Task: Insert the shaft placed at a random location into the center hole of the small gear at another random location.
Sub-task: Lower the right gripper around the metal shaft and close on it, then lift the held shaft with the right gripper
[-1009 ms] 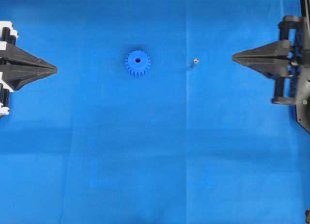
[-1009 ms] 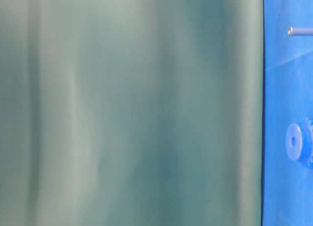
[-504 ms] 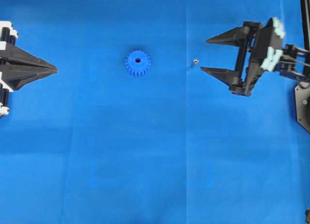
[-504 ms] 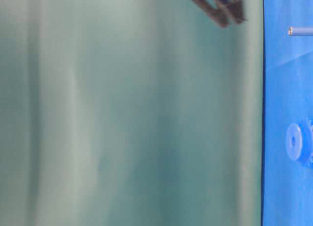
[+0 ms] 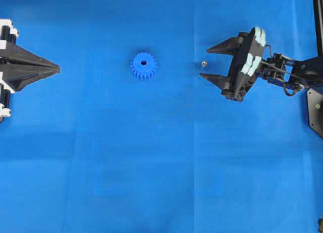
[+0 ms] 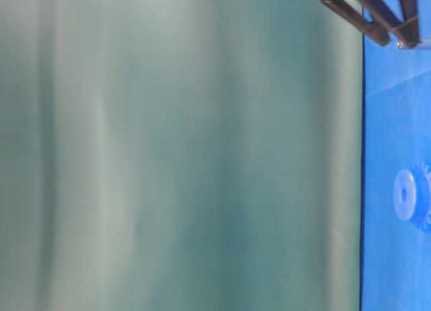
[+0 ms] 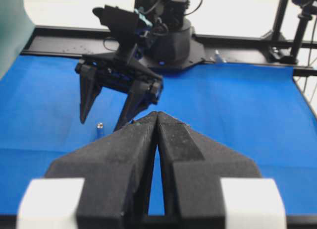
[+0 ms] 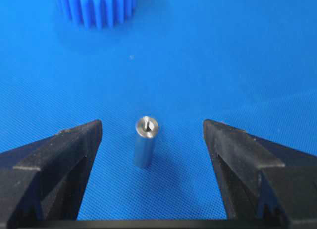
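Note:
The shaft (image 5: 204, 63) is a small silvery pin standing upright on the blue cloth. My right gripper (image 5: 205, 63) is open, with one fingertip on each side of the pin and touching neither. In the right wrist view the shaft (image 8: 145, 143) stands between the two black fingers (image 8: 59, 154). The small gear (image 5: 144, 66) lies flat to the left of the pin with its center hole (image 5: 144, 62) facing up. Its teeth show at the top of the right wrist view (image 8: 96, 6). My left gripper (image 5: 56, 69) is shut and empty at the far left.
The blue cloth (image 5: 161, 157) covers the table. The table-level view shows the gear (image 6: 406, 195), the right gripper's fingers (image 6: 367, 18) and a grey-green backdrop (image 6: 175, 149). The right arm's base (image 7: 171, 40) stands at the far edge in the left wrist view.
My right gripper has opened, moved left and come down, so that its fingers now stand on either side of the shaft. The left gripper, the gear and the shaft have not moved.

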